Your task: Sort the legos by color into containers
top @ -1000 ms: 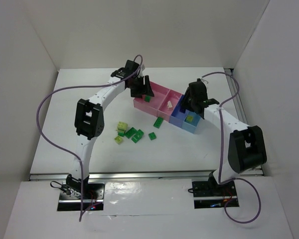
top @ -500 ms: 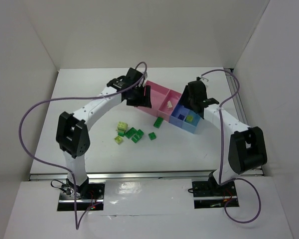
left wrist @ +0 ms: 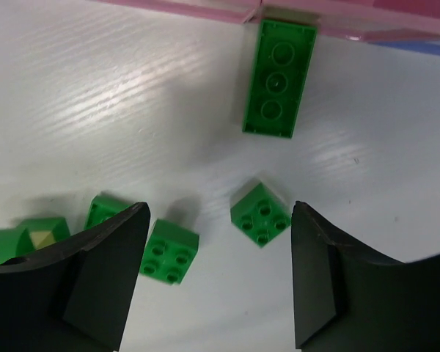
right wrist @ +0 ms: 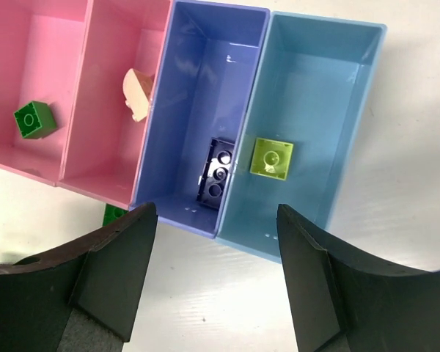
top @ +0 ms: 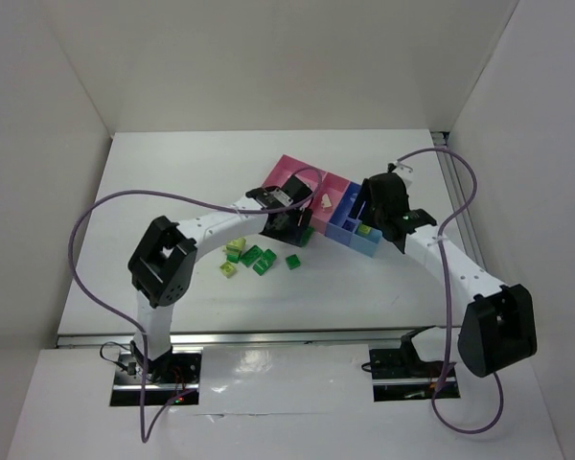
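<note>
Well under half done, at a guess. Binned so far, one per compartment: a dark green brick (right wrist: 34,119) in the wide pink bin (right wrist: 51,51), a beige piece (right wrist: 137,92) in the narrow pink bin (right wrist: 117,37), a dark blue brick (right wrist: 218,170) in the blue bin (right wrist: 213,73), a yellow-green brick (right wrist: 271,158) in the light blue bin (right wrist: 315,88). Row of bins (top: 289,171) right of the tabletop (top: 153,182) centre, slanting from the far edge toward the right edge.

Left to sort: a long green brick (left wrist: 279,77) flat on the tabletop, one end up against the outer wall of the pink bins; several small green bricks (left wrist: 260,213) near the centre, on the near-edge side of the row; beside them, toward the left edge, a yellow-green pair (top: 232,247).

Left gripper (left wrist: 216,282) low over the green cluster, fingers (left wrist: 95,286) spread wide, nothing between them. Right gripper (right wrist: 216,286) above the blue and light blue bins, fingers (right wrist: 103,286) likewise released and empty. Probably next: greens to the wide pink bin, yellow-greens to the light blue.
</note>
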### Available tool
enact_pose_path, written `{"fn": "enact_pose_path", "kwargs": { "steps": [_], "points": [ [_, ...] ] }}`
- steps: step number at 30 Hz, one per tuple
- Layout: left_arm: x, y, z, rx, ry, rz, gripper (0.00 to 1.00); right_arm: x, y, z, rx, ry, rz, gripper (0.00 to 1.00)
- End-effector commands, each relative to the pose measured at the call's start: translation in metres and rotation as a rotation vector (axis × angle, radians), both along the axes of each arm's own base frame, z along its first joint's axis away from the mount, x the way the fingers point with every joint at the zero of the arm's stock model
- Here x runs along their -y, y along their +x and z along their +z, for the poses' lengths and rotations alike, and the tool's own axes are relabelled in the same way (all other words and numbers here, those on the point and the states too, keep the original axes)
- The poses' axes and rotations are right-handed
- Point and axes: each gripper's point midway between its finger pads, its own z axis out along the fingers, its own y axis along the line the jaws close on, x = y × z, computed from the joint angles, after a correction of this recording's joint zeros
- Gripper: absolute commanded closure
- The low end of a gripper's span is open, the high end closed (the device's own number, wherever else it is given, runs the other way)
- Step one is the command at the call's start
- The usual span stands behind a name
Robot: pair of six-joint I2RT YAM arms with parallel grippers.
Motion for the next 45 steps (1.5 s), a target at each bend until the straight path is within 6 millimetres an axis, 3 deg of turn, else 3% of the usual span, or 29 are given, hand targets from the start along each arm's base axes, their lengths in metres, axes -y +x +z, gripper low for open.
{"fn": "enact_pose_path", "kwargs": {
  "steps": [1, 10, 13, 18, 19, 20, 24, 26, 27, 30, 31, 36, 37, 38, 39, 40, 42, 44, 45],
  "points": [
    [0.019, 0.027, -0.007, 0.094, -0.021, 0.012, 0.20, 0.009, -0.008, 0.010, 0.024, -0.010, -0.039, 0.26],
    [0.051, 0.050, -0.029, 0.120, -0.048, -0.037, 0.18, 0.017, -0.014, 0.014, 0.016, -0.046, -0.049, 0.26],
    [0.054, 0.055, -0.040, 0.116, -0.033, -0.032, 0.23, 0.020, -0.013, 0.014, 0.015, -0.046, -0.058, 0.26],
    [0.058, 0.053, -0.046, 0.108, -0.026, -0.042, 0.48, 0.022, -0.014, 0.018, 0.037, -0.035, -0.073, 0.26],
    [0.061, 0.047, -0.047, 0.100, -0.019, -0.053, 0.59, 0.022, -0.014, 0.018, 0.037, -0.035, -0.073, 0.26],
    [0.059, 0.049, -0.047, 0.106, -0.012, -0.048, 0.63, 0.022, -0.014, 0.018, 0.037, -0.035, -0.073, 0.26],
    [0.048, 0.046, -0.024, 0.132, 0.007, -0.029, 0.79, 0.025, -0.013, 0.018, 0.037, -0.035, -0.082, 0.26],
    [0.039, 0.042, -0.012, 0.145, 0.014, -0.010, 0.80, 0.025, -0.013, 0.018, 0.037, -0.035, -0.082, 0.26],
    [0.035, 0.041, 0.013, 0.186, -0.010, 0.000, 0.80, 0.023, -0.014, 0.019, 0.043, -0.027, -0.075, 0.26],
    [0.025, 0.034, 0.039, 0.226, -0.033, 0.010, 0.80, 0.023, -0.013, 0.023, 0.061, -0.020, -0.075, 0.26],
    [0.019, 0.038, 0.062, 0.268, -0.059, 0.029, 0.80, 0.023, -0.013, 0.023, 0.061, -0.020, -0.075, 0.26],
    [0.010, 0.057, 0.106, 0.318, -0.131, 0.068, 0.80, 0.021, -0.011, 0.022, 0.058, -0.022, -0.063, 0.26],
    [0.010, 0.064, 0.108, 0.325, -0.135, 0.078, 0.80, 0.021, -0.011, 0.022, 0.058, -0.022, -0.063, 0.26],
    [0.007, 0.075, 0.094, 0.306, -0.106, 0.087, 0.80, 0.021, -0.011, 0.019, 0.050, -0.025, -0.063, 0.26],
    [0.013, 0.083, 0.103, 0.319, -0.118, 0.088, 0.80, 0.021, -0.011, 0.019, 0.050, -0.025, -0.063, 0.26],
    [0.006, 0.097, 0.101, 0.340, -0.091, 0.127, 0.80, 0.019, -0.011, 0.018, 0.048, -0.019, -0.054, 0.26],
    [0.007, 0.123, 0.087, 0.341, -0.077, 0.158, 0.77, 0.020, -0.013, 0.017, 0.039, -0.022, -0.054, 0.26],
    [0.011, 0.141, 0.080, 0.345, -0.078, 0.171, 0.63, 0.020, -0.013, 0.022, 0.048, -0.019, -0.054, 0.26],
    [0.016, 0.146, 0.077, 0.349, -0.081, 0.171, 0.47, 0.020, -0.014, 0.025, 0.056, -0.016, -0.054, 0.26]
  ]
}}
